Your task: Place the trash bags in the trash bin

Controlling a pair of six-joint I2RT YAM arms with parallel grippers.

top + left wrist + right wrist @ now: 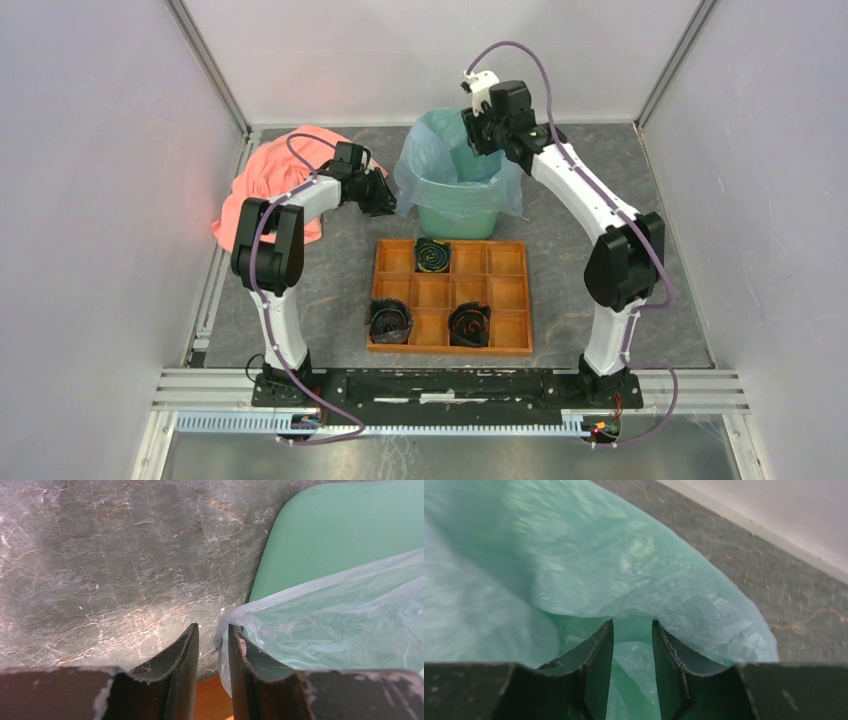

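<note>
The mint-green trash bin [460, 218] stands at the back middle of the table. The pale blue trash bag [420, 170] lines it, with its edge draped over the rim. My left gripper [385, 197] is at the bag's lower left edge. In the left wrist view its jaws [213, 626] stand a narrow gap apart. The bag's corner [340, 615] lies against the right finger, unclamped, beside the bin's side [340, 530]. My right gripper [475, 135] hovers over the bin's back right rim. Its jaws [633, 621] are slightly apart over the bag [599, 565], holding nothing.
A salmon-pink cloth [275, 175] lies at the back left, behind my left arm. An orange-brown wooden compartment tray [505, 290] sits in front of the bin, holding black coiled rolls [433, 255] [390, 320] [469, 323]. Walls close in the table on three sides.
</note>
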